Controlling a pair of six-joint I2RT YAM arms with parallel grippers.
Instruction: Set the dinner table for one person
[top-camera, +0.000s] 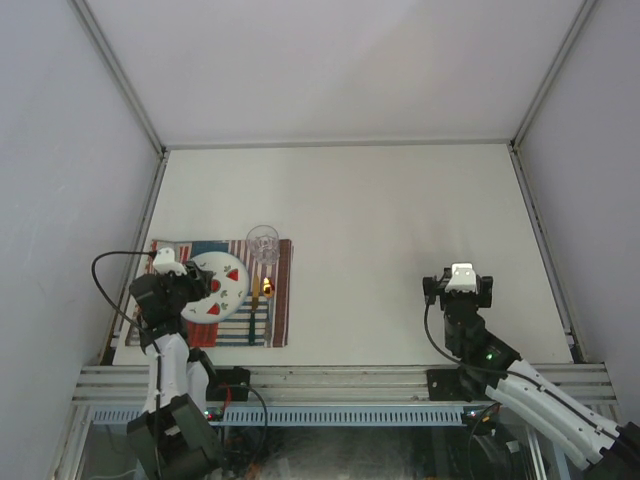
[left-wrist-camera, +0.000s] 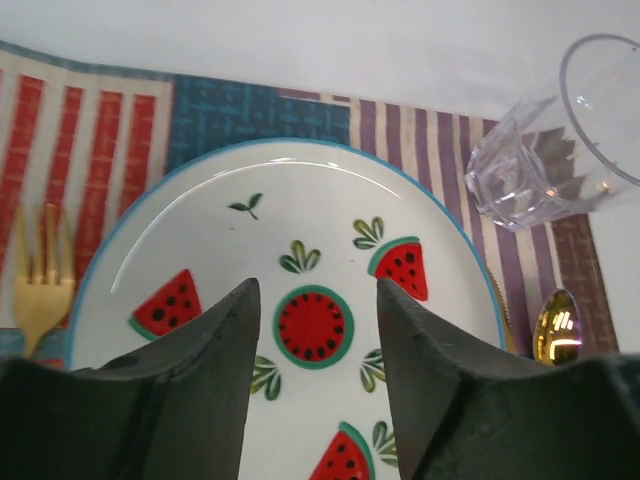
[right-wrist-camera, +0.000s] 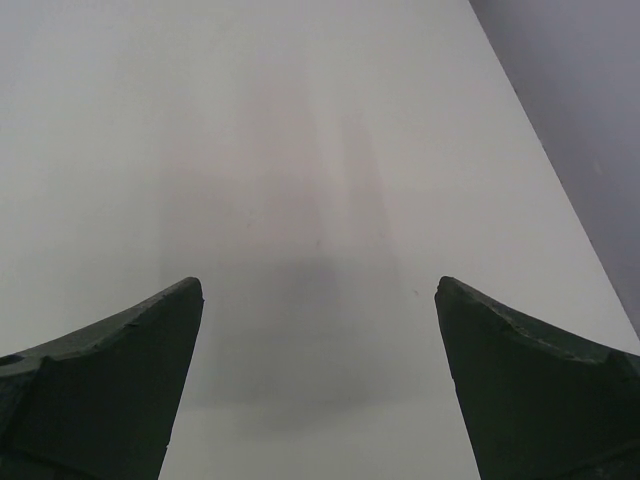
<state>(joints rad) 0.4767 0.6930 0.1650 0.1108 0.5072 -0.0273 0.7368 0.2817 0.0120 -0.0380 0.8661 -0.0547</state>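
Note:
The dinner table (top-camera: 390, 220) is a large off-white top. A striped placemat (top-camera: 282, 315) lies at its near left. On the mat sits a white plate (top-camera: 228, 285) with watermelon pictures (left-wrist-camera: 300, 215). My left gripper (top-camera: 198, 290) hovers over the plate's left side, open, with nothing between its fingers (left-wrist-camera: 315, 290). A gold fork (left-wrist-camera: 40, 275) lies left of the plate. A gold spoon (left-wrist-camera: 557, 325) lies to its right (top-camera: 267, 289). A clear glass (top-camera: 263, 243) stands at the mat's far right corner (left-wrist-camera: 540, 150). My right gripper (top-camera: 459, 284) is wide open over bare table (right-wrist-camera: 318, 285).
Aluminium rails (top-camera: 330, 380) run along the near edge by the arm bases. Grey walls (top-camera: 60, 150) close in the left, right and far sides. A dark-handled piece of cutlery (top-camera: 252, 318) lies on the mat right of the plate.

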